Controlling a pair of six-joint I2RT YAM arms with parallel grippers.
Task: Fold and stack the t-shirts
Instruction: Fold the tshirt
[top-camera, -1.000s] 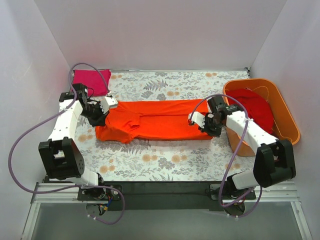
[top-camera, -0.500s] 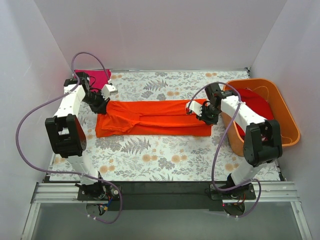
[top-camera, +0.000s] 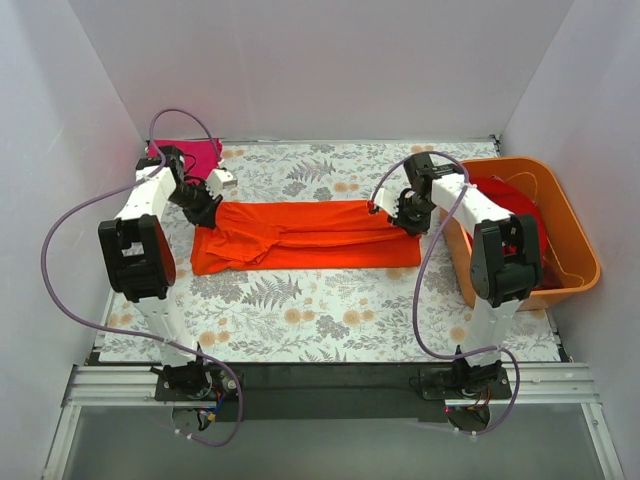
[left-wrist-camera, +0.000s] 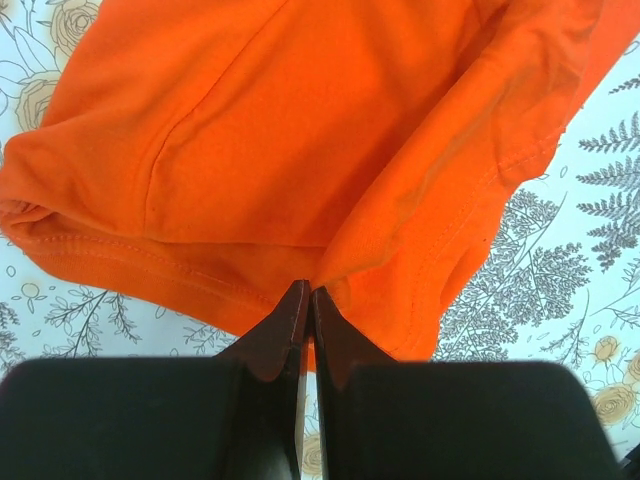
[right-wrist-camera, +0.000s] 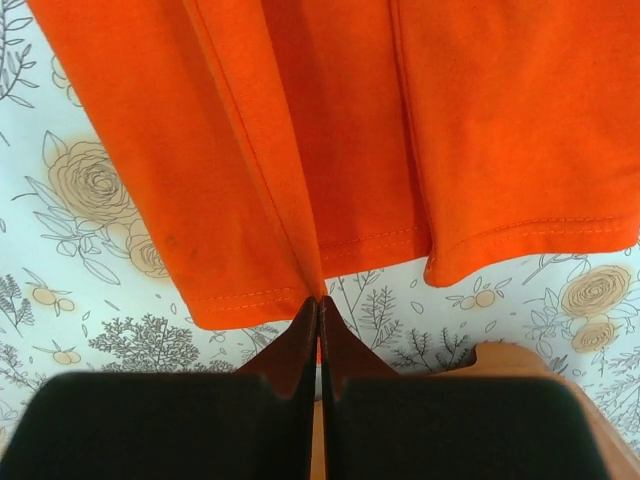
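Left gripper (top-camera: 207, 211) of mine is clamped on one end of the orange t-shirt (top-camera: 300, 236), the end farthest from the tub (top-camera: 582, 252), and my right gripper (top-camera: 392, 212) is clamped on the end nearest the tub. From above, the shirt lies as a long folded band on the floral tablecloth (top-camera: 300, 310), reaching away from the tub's side, its near end just beside the tub wall. The red t-shirt (top-camera: 535, 222) lies bunched inside the tub. The magenta t-shirt (top-camera: 196, 157) sits at the far corner of the cloth, well apart from the tub, beyond the orange shirt's far end.

My left wrist camera shows the left gripper (left-wrist-camera: 308, 291) with its two dark fingers pressed together, a fold of the orange t-shirt (left-wrist-camera: 300, 120) pinched at their tips. A stitched hem runs along the lower edge, and the cloth wrinkles toward the pinch.

My right wrist camera shows the right gripper (right-wrist-camera: 320, 300) likewise closed tip to tip, nipping the hemmed edge of the orange t-shirt (right-wrist-camera: 480, 120), which lies in flat layers over the printed flowers.
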